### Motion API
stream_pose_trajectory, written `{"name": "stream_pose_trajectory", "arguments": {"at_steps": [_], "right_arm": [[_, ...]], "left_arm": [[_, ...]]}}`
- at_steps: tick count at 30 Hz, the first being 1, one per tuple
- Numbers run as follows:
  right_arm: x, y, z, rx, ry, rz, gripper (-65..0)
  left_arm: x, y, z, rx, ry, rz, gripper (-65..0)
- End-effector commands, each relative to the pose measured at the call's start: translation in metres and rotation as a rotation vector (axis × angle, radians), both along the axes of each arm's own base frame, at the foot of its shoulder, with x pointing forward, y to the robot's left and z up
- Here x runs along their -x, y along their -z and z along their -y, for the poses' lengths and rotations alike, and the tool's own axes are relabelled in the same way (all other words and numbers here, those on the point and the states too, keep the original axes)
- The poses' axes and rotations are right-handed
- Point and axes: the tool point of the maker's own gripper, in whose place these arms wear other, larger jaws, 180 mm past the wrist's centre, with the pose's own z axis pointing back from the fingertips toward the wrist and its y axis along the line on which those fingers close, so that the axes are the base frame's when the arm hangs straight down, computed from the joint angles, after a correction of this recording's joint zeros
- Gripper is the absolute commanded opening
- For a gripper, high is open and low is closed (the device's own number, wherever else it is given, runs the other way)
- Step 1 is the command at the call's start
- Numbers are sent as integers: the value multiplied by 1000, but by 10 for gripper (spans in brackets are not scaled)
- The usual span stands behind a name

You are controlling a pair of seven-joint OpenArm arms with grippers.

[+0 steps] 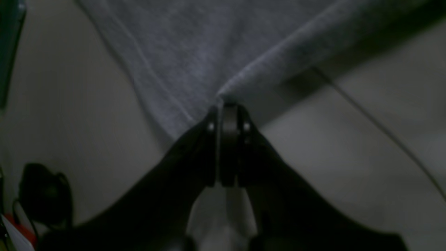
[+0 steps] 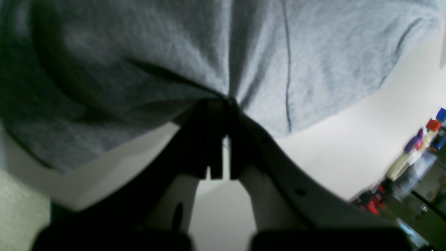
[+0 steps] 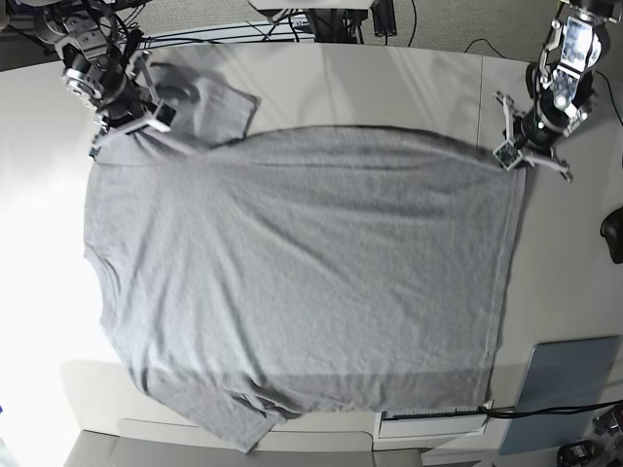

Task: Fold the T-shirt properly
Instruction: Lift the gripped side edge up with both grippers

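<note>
while the t-shirt (image 3: 302, 282) is plain side up with its far edge held up off the table (image 3: 409, 88), its long axis is running across the base view between the two arms. the right gripper (image 2: 223, 104) is pinching the shoulder corner by the sleeve, and the left gripper (image 1: 228, 104) is pinching the hem corner, so the cloth is lying toward the near table edge from both sets of closed fingers.

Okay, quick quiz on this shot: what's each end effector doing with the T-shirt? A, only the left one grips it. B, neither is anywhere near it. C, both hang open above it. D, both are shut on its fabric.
D: each wrist view shows closed jaws pinching grey cloth, the left end effector and the right end effector both shut on the T-shirt.
</note>
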Motion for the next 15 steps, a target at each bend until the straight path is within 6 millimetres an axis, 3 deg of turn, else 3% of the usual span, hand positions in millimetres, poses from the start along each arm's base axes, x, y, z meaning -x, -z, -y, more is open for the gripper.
{"name": "stream_pose_trajectory", "arguments": {"at_steps": [1,7,15], "right_arm": [[-1,-10,10,38,2,19,-650],[27,-20,24,64,37,-12,-650],[61,-25,23,77,39,-72,-650]], "left_arm": [[33,17,-4,-40,18,-131,-650],[64,10,-3,46,-72,-176,-650],[103,6,-19,75,-136,-243,-650]]}}
